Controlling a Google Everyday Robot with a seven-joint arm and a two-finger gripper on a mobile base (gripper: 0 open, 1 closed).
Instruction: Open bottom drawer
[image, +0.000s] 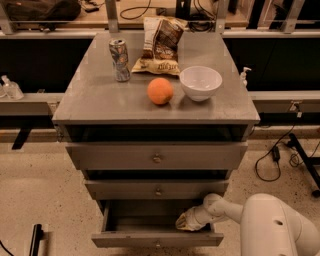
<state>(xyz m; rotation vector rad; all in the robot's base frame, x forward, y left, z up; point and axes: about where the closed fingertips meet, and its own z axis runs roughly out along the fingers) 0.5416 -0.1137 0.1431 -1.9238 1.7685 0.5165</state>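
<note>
The bottom drawer (131, 240) stood pulled out at the cabinet's (150, 157) foot, grey inside showing. The claw (189, 221) sat inside, behind its front panel, probably to drag it outward; whether it was clenched, I couldn't tell.

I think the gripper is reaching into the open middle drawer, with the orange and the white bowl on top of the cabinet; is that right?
Not quite: the gripper is inside the open bottom drawer, as the camera view shows. The orange and white bowl do sit on top of the cabinet.
</note>
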